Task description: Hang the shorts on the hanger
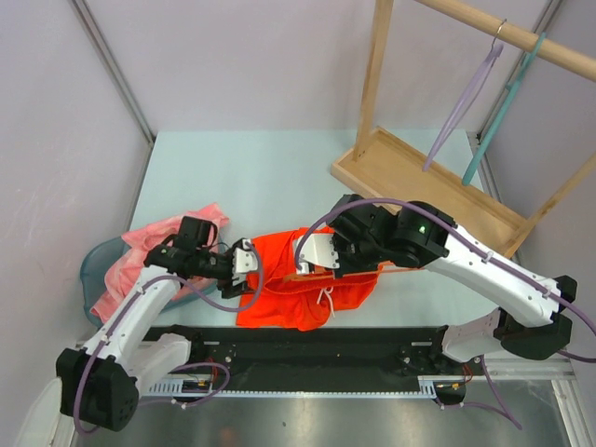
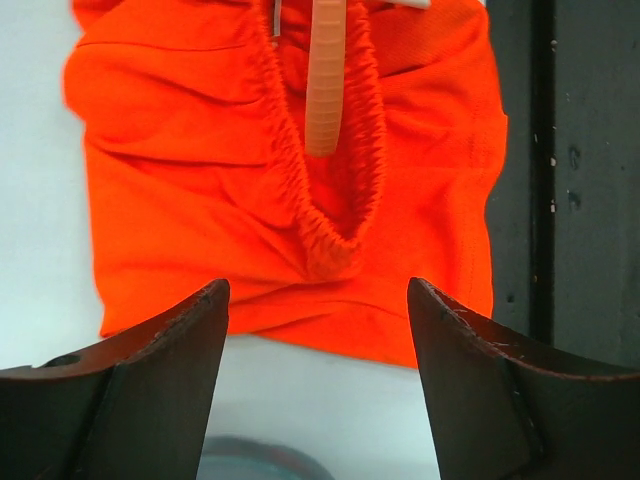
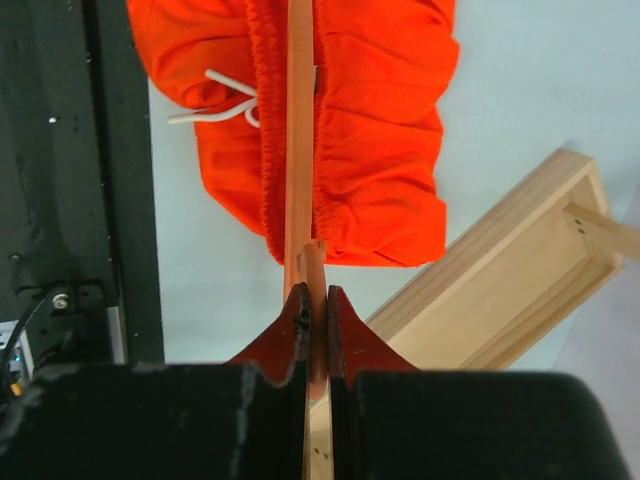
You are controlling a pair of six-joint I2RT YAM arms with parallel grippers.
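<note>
Shorts (image 1: 279,303) are spread on the table (image 1: 233,168) at its near edge. The hanger (image 3: 298,150) is pinched by the closed right gripper (image 3: 316,300), its end in the waistband opening. The left gripper (image 2: 315,290) is spread wide and empty. The waistband fold should be gripped and drawn over the hanger end, with the hanger kept level.

We see shorts (image 2: 190,210): matt cloth w/ crinkled elastic waistband; hanger (image 3: 298,120): smooth plastic, ribbed end; rack (image 1: 438,200): bare pale wood; tabletop (image 1: 233,168): smooth, matt.

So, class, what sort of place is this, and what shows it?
Probably a robotics lab test cell, not a home: two robot arms bolted at a pale table, plain panel walls around it, and a wooden rack with hangers.
</note>
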